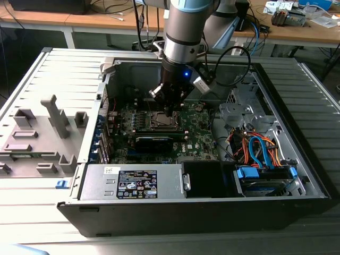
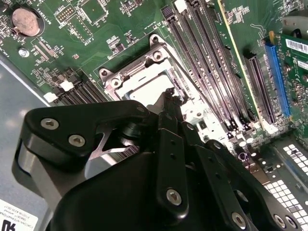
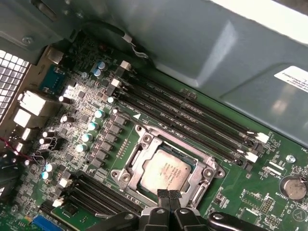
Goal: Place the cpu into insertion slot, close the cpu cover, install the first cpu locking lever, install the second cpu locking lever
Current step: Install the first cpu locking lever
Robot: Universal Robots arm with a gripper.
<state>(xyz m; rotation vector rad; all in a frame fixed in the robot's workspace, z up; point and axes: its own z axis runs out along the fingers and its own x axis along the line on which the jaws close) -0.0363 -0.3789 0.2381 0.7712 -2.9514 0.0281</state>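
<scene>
On the exterior view's left, a grey plastic holder (image 1: 40,135) with slots and posts lies on the ribbed bench (image 1: 32,212), just beside the open computer case (image 1: 297,159); the case lies flat on the bench with its inside facing up; along its near edge sits a grey power box (image 1: 135,182) with a sticker; the green board (image 1: 199,133) fills the middle of the case floor; the robot arm (image 1: 186,32) comes down from above, and its claw (image 1: 168,111) hangs right over the insertion slot (image 1: 163,121) near the middle of the board; in the first wrist view the cpu (image 3: 166,172) lies flat inside the insertion slot (image 3: 163,166), silvery top up; the cpu cover (image 3: 190,185), a thin metal frame, lies down around the chip; the claw (image 3: 168,195) has its two dark tips pressed together with nothing between them, right at the edge of the cover; long black memory slots (image 3: 192,120) run beside the socket; in the second wrist view the claw (image 2: 169,95) points at the same socket (image 2: 144,82), and a round coin battery (image 2: 25,22) sits near a corner of the board; on the exterior view's right, orange and blue cables (image 1: 257,149) bunch near the near right corner of the case, above a drive with blue clips (image 1: 265,178).
</scene>
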